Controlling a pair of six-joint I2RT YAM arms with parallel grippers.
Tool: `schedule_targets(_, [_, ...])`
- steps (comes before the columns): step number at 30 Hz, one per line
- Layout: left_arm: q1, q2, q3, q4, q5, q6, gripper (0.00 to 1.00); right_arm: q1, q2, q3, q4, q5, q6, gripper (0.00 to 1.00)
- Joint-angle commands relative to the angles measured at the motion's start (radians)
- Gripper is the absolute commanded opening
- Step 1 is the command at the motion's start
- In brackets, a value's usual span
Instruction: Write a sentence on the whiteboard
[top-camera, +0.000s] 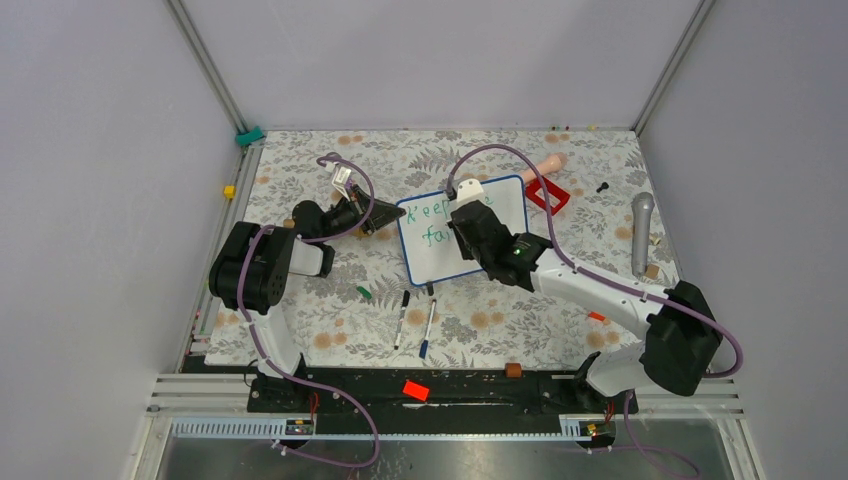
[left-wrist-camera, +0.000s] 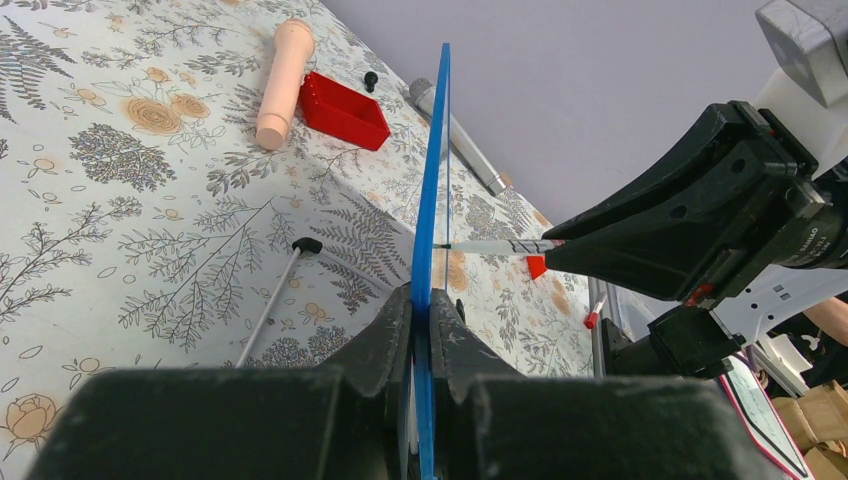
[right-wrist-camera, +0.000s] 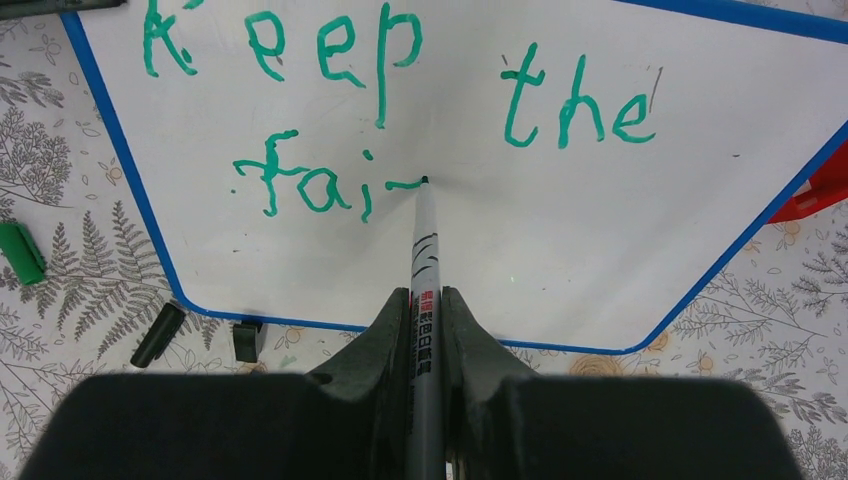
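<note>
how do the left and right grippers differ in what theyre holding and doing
The left gripper clamps the whiteboard by its blue edge; the right gripper clamps a marker. The left only holds the board; the right presses the marker tip to it, at the end of the green writing. Both are black and shut.

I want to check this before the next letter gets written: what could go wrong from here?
1. The left gripper clamps the whiteboard by one edge only, so the push of the marker could swing or flex it and bend the stroke.
2. The right gripper holds the marker well behind its tip; it might tilt in the grip and spoil the sentence after "fai".
</note>
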Motion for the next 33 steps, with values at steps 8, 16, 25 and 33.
schedule_targets(8, [-0.008, -0.004, 0.012, 0.047, 0.043, 0.046, 0.0, -0.017, -0.03, 0.071, 0.004, -0.012, -0.006, 0.0])
schedule_targets(16, [-0.007, -0.003, 0.012, 0.048, 0.043, 0.046, 0.0, -0.019, 0.0, 0.087, 0.004, -0.023, -0.007, 0.0])
schedule_targets(25, [-0.007, -0.002, 0.013, 0.048, 0.044, 0.046, 0.0, -0.024, 0.024, 0.081, 0.005, -0.031, 0.0, 0.0])
schedule_targets(33, [-0.008, -0.004, 0.013, 0.048, 0.044, 0.046, 0.0, -0.026, 0.02, 0.056, 0.004, -0.047, 0.017, 0.0])
